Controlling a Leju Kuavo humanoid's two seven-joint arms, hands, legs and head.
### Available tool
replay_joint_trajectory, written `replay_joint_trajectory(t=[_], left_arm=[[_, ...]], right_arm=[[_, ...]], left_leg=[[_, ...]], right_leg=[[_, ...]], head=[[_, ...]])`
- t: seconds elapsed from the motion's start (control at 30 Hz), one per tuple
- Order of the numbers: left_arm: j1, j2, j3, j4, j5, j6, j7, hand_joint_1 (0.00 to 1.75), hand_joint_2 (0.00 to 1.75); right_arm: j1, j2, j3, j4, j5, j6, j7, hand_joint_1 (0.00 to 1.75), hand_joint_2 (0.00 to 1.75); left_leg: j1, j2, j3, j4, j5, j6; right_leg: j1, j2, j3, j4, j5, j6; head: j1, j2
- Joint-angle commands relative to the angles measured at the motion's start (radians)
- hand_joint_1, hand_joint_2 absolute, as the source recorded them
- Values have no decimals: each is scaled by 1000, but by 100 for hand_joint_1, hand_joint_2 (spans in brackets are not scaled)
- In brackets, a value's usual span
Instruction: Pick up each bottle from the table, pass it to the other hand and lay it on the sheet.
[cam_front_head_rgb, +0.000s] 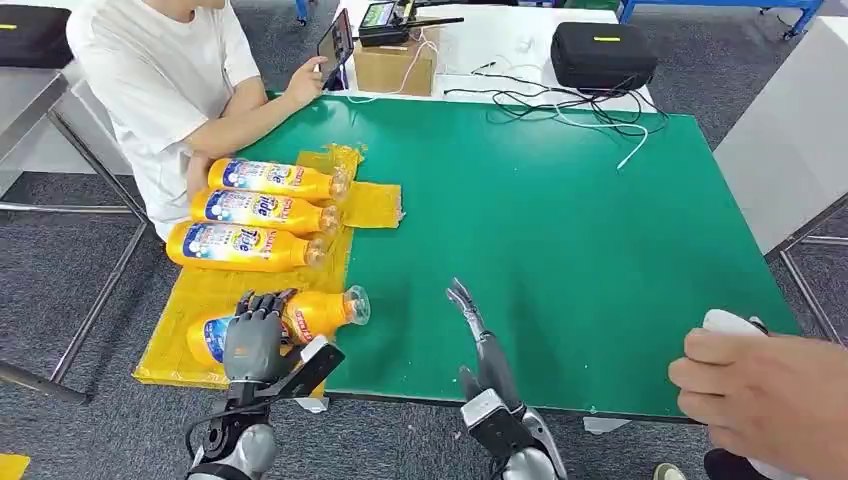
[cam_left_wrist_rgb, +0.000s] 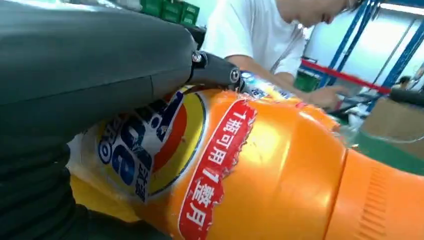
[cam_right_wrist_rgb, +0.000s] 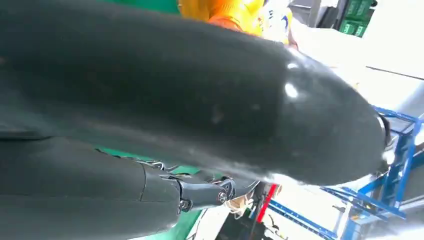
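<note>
Three orange bottles lie side by side on the yellow sheet: the far one, the middle one and the near one. A fourth orange bottle is held above the sheet's front edge, cap toward the green table. My left hand grips this bottle around its labelled body. My right hand hovers over the green table to the right of it, fingers stretched out and holding nothing. The right wrist view shows the grey thumb close up.
A person in a white shirt sits at the table's far left holding a phone. Another person's hand rests on a white object at the front right corner. A cardboard box, black case and cables lie beyond the far edge.
</note>
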Motion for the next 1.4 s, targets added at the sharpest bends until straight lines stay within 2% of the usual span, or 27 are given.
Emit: replay_joint_trajectory(t=[0.03, 0.1, 0.13, 0.17, 0.2, 0.37, 0.5, 0.7, 0.8, 0.83, 0.87, 0.9, 0.97, 1.2, 1.23, 1.3, 1.37, 1.4], left_arm=[[-124, 67, -11, 261, -78, -59, 65, 175, 175], [-124, 67, -13, 264, -80, -65, 67, 171, 175], [-131, 67, -13, 273, -77, -82, 70, 93, 175], [-133, 66, -12, 275, -71, -91, 71, 61, 175], [-133, 66, -12, 275, -71, -91, 71, 0, 175], [-119, 73, -31, 234, 9, -209, 43, 0, 175], [-108, 88, -62, 217, -38, -198, 64, 0, 175], [-100, 58, -56, 165, 61, -227, 13, 0, 175], [-78, 37, -53, 111, 139, -207, -35, 0, 175], [-61, 25, -45, 67, 165, -158, -55, 0, 175], [-57, 21, -51, 50, 136, -82, -61, 0, 175], [-59, 16, -54, 42, 134, -59, -62, 0, 175], [-59, -5, -44, 8, 172, 11, -95, 0, 175], [-63, -9, -48, 4, 172, 8, -94, 0, 175], [-59, -15, -41, -9, 186, 44, -124, 0, 175], [-49, -58, -13, -65, 244, 44, -210, 0, 175], [-31, -161, 95, -157, 256, 44, -343, 0, 175], [-37, -232, 197, -184, 145, 44, -426, 0, 175]], right_arm=[[-18, -4, -95, 15, -3, -3, -9, 0, 0], [-17, -5, -102, 10, -4, -4, -8, 0, 0], [-9, -5, -113, -7, -5, -6, -4, 0, 0], [-5, -5, -117, -12, -6, -7, -3, 0, 0], [-5, -5, -117, -12, -6, -7, -3, 0, 0], [30, 3, -133, -11, -4, -5, -2, 0, 0], [38, 2, -136, 2, -6, -7, -4, 0, 0], [54, -38, -110, -6, 31, 12, -37, 0, 0], [64, -26, -111, 1, 58, -21, -60, 0, 0], [73, -8, -115, 2, 88, -92, -69, 0, 0], [79, -9, -89, -2, 81, -117, -69, 0, 0], [80, -16, -64, 2, 68, -103, -69, 0, 175], [75, -40, -10, 19, 27, -63, -69, 0, 175], [77, -38, -4, 19, 27, -68, -69, 0, 175], [74, -45, 12, 13, -23, -53, -69, 0, 175], [63, -61, 69, 23, -38, -77, -69, 0, 175], [35, -89, 165, 43, -41, -114, -69, 0, 175], [2, -102, 240, 108, -21, -118, -69, 0, 0]], left_leg=[[0, 0, 2, -1, 1, -1], [0, -1, 2, -1, 1, -1], [1, -1, 3, -1, 1, -1], [1, 0, 3, -1, 1, -1], [1, -1, 3, 0, 1, -2], [1, 0, 5, -1, 0, -2], [0, -3, 7, -1, 1, -1], [0, -3, 7, -1, 1, 0], [0, -4, 8, -1, 1, -1], [0, -5, 8, -1, 1, 0], [1, -5, 7, 0, 1, -1], [0, -5, 7, 0, 1, -1], [0, -5, 6, 0, 1, -1], [0, -5, 3, 0, 1, -1], [1, -4, 3, 0, 0, -1], [0, -5, 2, 0, 1, 0], [1, -5, 0, 1, 1, -1], [1, -5, -1, 3, 0, -1]], right_leg=[[0, 0, 2, -1, 0, -1], [0, -1, 2, -1, 0, -2], [1, -1, 3, -1, 0, -3], [1, 0, 3, -1, 0, -2], [1, -1, 3, -1, 0, -3], [2, 0, 5, -1, 0, -3], [1, -1, 7, -1, 0, -1], [0, -2, 8, -1, 0, -1], [0, -4, 9, -1, 0, -2], [0, -6, 9, -1, -1, -1], [1, -6, 9, -1, 0, -2], [0, -5, 9, -1, 0, -2], [1, -6, 8, 0, 0, -2], [0, -6, 4, 0, 0, -1], [1, -5, 5, -1, -1, -2], [0, -6, 3, 0, 0, -1], [1, -6, 2, 0, 0, -1], [2, -6, 1, 1, -1, -2]], head=[[0, 0], [0, 0], [0, 0], [0, 0], [0, 0], [0, 0], [0, 0], [0, 0], [0, 0], [0, 0], [0, 0], [0, 0], [0, 0], [0, 0], [0, 0], [0, 0], [0, 0], [0, 0]])
